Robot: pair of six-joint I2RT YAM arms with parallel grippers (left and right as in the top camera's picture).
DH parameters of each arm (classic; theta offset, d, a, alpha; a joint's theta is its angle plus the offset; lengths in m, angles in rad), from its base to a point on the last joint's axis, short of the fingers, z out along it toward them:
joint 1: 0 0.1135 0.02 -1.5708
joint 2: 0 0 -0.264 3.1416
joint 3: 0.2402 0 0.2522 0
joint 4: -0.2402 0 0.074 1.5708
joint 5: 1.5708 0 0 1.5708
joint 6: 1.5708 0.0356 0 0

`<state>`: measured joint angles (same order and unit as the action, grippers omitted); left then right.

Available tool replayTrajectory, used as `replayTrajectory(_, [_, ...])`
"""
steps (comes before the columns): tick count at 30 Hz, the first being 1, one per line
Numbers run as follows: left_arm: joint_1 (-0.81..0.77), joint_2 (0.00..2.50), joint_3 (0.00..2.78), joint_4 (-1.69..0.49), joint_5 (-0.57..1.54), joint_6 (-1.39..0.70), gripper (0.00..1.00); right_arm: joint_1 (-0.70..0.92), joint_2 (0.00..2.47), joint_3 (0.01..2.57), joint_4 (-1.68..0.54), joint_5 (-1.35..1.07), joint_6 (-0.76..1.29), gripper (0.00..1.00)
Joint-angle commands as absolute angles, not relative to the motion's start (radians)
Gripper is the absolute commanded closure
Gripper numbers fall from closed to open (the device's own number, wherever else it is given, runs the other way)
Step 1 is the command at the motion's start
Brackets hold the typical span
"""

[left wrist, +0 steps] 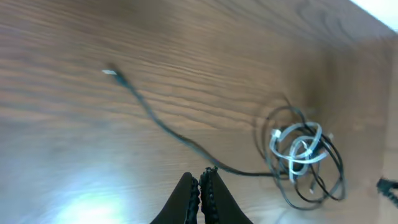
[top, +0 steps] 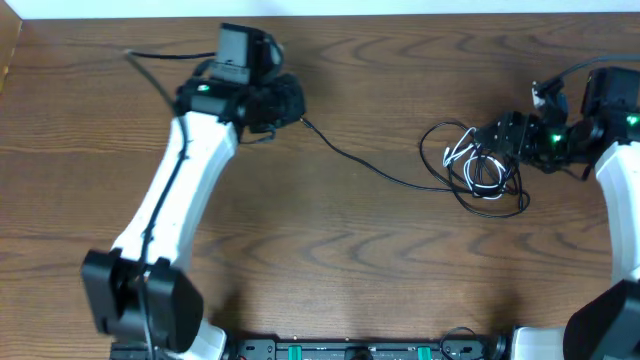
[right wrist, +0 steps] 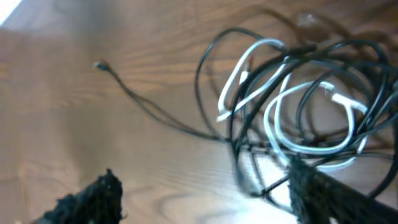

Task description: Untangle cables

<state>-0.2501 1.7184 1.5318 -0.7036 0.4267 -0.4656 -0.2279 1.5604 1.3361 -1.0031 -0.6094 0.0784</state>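
Closest in, the blocky black base of the left arm (top: 140, 298) gets chopped off by the bottom of the overhead shot, so not much to say there. Past it is bare brown wood-grain table (top: 330, 260), matte with wavy grain. Further out on the right sits the tangle of thin cables (top: 482, 172). It's glossy black cords looped over each other in loose rings, and honestly I can't count how many. One shorter white cable (right wrist: 342, 99) curls through the middle. A single long black strand (left wrist: 163, 126) snakes out of the knot toward the left arm's side and ends in a small plug end (left wrist: 111, 71), too blurry to tell the type. The right hand (right wrist: 202, 180) is well above the tangle's edge, its two rough black fingers spread wide with nothing pinched. Both fingers are cut off by the bottom of the wrist shot. Further back on the left, the left hand (left wrist: 201, 180) is closed tight, pointed tips together, and from overhead it's hidden under its own wrist. The strand lies on the table well below those tips, so it isn't touching or pinched.
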Motion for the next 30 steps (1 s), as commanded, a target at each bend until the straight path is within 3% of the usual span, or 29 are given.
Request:
replayTrajectory(1, [-0.295,1.771,1.542,-0.659,0.558,-0.446,0.92,-0.225,1.544,1.471,-1.060,-0.618,0.044,0.12])
replayTrajectory(11, [-0.500,1.935,1.542,-0.489,0.729,-0.444,0.90,-0.228,1.544,1.641,-1.168,-0.435,0.120,0.12])
replayTrajectory(13, [-0.537,1.957,1.542,-0.424,0.756,-0.437,0.83,-0.228,1.544,1.640,-1.172,-0.435,0.120,0.12])
replayTrajectory(19, [-0.620,2.022,1.542,-0.307,0.756,-0.381,0.51,-0.228,1.544,1.640,-1.195,-0.435,0.118,0.12])
replayTrajectory(30, [-0.667,2.179,1.542,-0.010,0.755,-0.344,0.37,-0.228,1.544,1.640,-1.225,-0.435,0.118,0.12])
